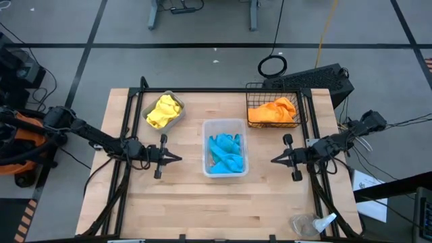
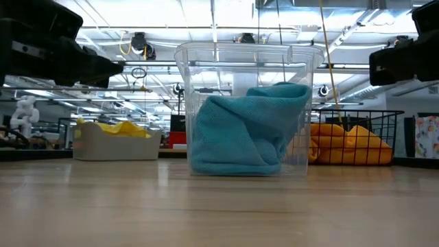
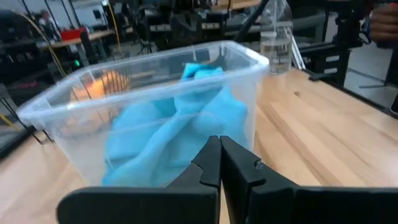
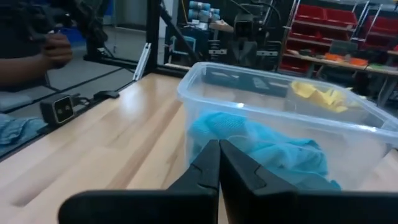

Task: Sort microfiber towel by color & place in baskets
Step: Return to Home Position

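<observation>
Hovering shut on either side of the clear tub

Left jaws are pressed together and empty, just left of the clear tub [image 1: 225,121]; right jaws, also pressed together and empty, sit just right of it, both pointing inward. The tub stands mid-bench [image 1: 202,209] and holds the blue towels [image 1: 225,154]. Farther back on the left, the grey bin [image 1: 177,122] holds the yellow towels [image 1: 163,110]; on the right, the black wire basket [image 1: 250,91] holds the orange towels [image 1: 273,110]
</observation>
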